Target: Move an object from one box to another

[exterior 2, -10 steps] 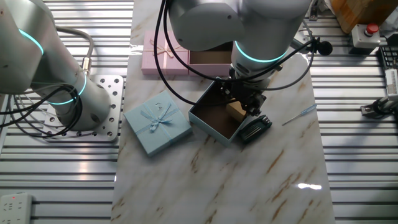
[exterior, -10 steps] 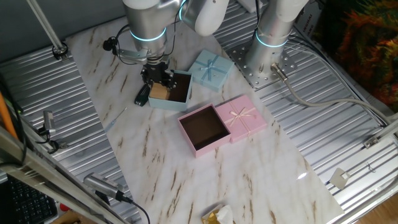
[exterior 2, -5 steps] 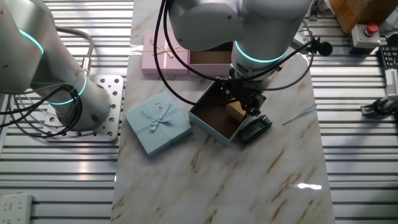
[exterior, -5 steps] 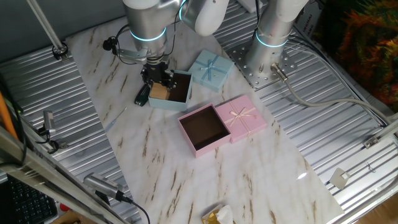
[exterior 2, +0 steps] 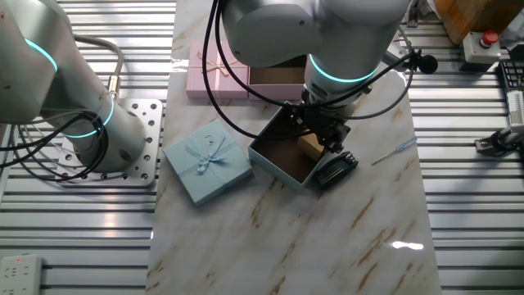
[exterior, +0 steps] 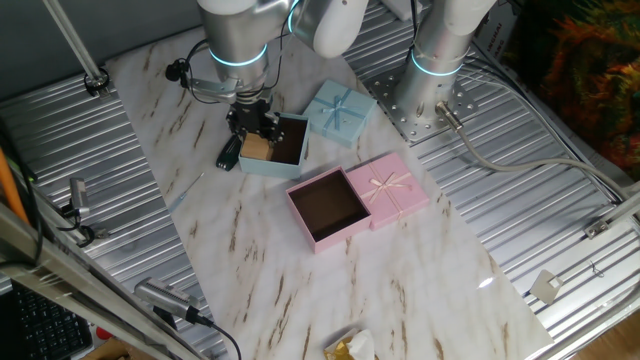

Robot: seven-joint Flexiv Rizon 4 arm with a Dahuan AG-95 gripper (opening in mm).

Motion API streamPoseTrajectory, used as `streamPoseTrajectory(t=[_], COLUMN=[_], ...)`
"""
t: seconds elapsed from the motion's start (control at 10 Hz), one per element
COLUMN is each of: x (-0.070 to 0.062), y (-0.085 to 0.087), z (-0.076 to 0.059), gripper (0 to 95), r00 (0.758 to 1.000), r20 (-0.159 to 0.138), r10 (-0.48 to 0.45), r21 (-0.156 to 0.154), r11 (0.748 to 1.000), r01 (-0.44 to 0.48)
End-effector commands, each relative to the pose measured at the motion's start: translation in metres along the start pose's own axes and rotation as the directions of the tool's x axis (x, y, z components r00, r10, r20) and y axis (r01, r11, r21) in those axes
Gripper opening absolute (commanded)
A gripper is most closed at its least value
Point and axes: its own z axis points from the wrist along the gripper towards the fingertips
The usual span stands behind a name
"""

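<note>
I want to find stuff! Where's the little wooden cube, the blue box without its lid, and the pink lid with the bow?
small tan wooden cube (exterior: 257, 147), one fixed view, top face.
open light blue box tray (exterior 2: 276, 166), the other fixed view, front wall.
pink lid with cream bow (exterior: 393, 190), one fixed view, top near bow.

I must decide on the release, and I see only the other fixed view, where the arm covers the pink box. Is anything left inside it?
Observer: No. In one fixed view the pink box shows only its bare brown floor.
Operator: The fingers cover much of the cube for me. Where does it lie?
Observer: The cube lies in the blue box, in the corner nearest the flat black item, under the gripper.
</note>
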Motion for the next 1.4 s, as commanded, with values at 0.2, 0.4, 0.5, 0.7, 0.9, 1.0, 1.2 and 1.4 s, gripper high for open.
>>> streamPoseTrajectory(t=[0.2, 0.4, 0.5, 0.7, 0.9, 1.0, 1.2, 1.4], x=[0.0001, 0.0001, 0.0001, 0.0001, 0.0001, 0.0001, 0.0001, 0.0001], y=[0.0000, 0.0000, 0.0000, 0.0000, 0.0000, 0.0000, 0.0000, 0.0000], z=[0.0002, 0.0002, 0.0002, 0.0002, 0.0002, 0.0002, 0.0002, 0.0002], gripper=[19.0, 19.0, 19.0, 19.0, 19.0, 19.0, 19.0, 38.0], r00=[1.000, 1.000, 1.000, 1.000, 1.000, 1.000, 1.000, 1.000], r20=[0.001, 0.002, 0.002, 0.003, 0.002, 0.002, 0.002, 0.002], r10=[-0.002, -0.001, -0.002, -0.004, -0.004, -0.005, -0.005, -0.006], r21=[0.006, 0.006, 0.006, 0.006, 0.006, 0.006, 0.006, 0.006], r11=[1.000, 1.000, 1.000, 1.000, 1.000, 1.000, 1.000, 1.000], r01=[0.002, 0.001, 0.002, 0.004, 0.004, 0.005, 0.005, 0.006])
